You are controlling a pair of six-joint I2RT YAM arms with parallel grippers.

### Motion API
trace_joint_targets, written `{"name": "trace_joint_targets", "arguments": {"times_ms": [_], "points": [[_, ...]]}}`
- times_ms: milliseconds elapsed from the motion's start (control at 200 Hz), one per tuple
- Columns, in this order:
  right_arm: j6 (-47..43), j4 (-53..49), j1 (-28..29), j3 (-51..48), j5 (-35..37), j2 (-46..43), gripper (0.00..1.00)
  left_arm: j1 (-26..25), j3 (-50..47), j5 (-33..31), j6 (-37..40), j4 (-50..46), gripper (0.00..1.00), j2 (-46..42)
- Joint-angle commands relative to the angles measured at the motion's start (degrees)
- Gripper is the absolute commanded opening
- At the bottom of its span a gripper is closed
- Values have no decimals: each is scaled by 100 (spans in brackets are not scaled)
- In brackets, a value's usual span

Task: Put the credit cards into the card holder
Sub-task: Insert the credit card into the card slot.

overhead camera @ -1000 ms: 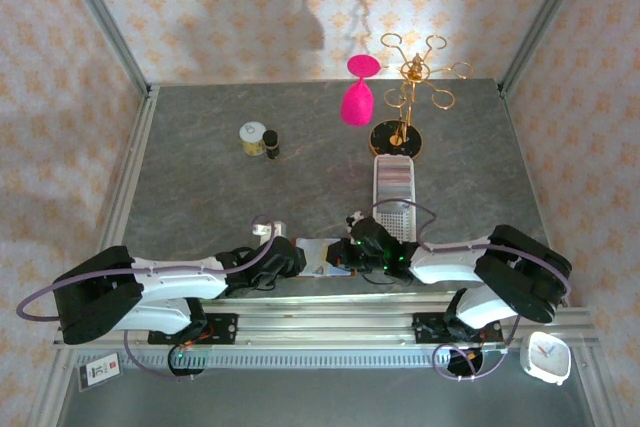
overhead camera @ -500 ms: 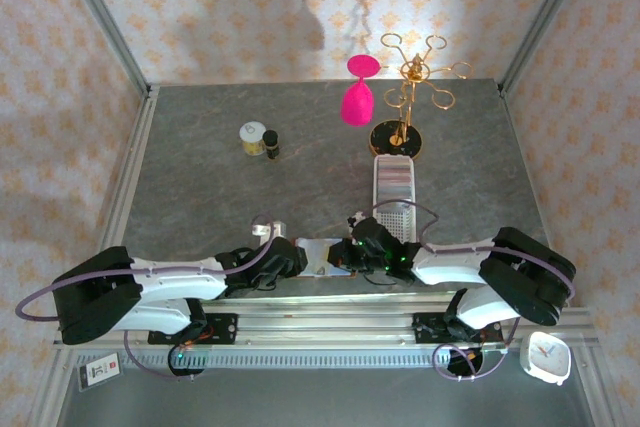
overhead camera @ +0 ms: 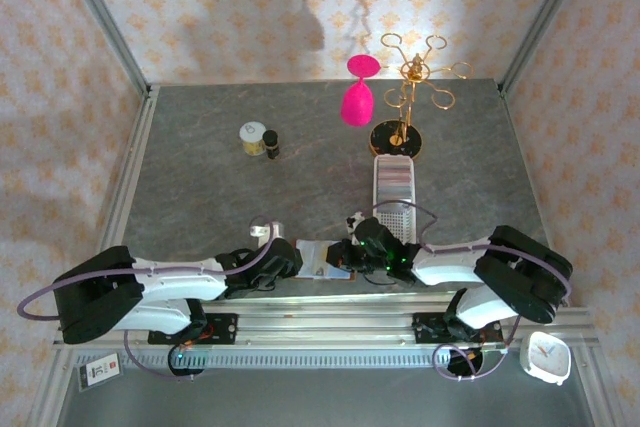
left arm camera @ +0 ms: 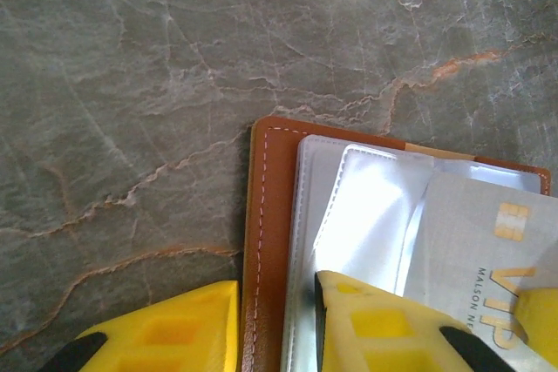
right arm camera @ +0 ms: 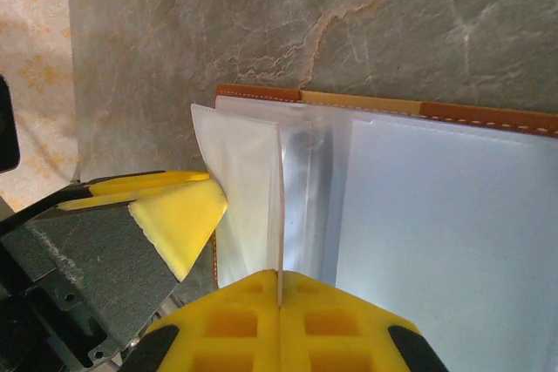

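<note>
Left end effector [left arm camera: 275, 337] has narrowed since the earlier frame; both arms otherwise sit as before at the card holder [left arm camera: 264, 241], which lies open on the surface [left arm camera: 131, 84]. Its jaws are partly spread, straddling the holder's stitched outer edge, with no pinch confirmed. Right end effector [right arm camera: 279, 307], over the holder's middle, is pressed together on a credit card, holding it upright. The card is held at the pocket; whether it is pocketed cannot be told. Recommendation: keep the card gripped, steady the stitched edge, and slide the card flat and square to the pocket mouth.
</note>
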Motion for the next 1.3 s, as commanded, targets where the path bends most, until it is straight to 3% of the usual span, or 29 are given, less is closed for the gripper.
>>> {"name": "trace_joint_targets", "arguments": {"times_ms": [0, 566, 876, 1291], "points": [[1, 278, -32, -124, -222, 128, 0, 30, -152, -244, 18, -248, 27, 223], [-323, -1169, -163, 69, 53, -210, 0, 32, -205, -235, -31, -208, 27, 265], [-503, -560, -219, 52, -527, 106, 0, 32, -178, -166, -12, -178, 27, 390], [-587, -63, -313, 11, -498, 196, 0, 31, -164, -115, 16, -173, 32, 466]]}}
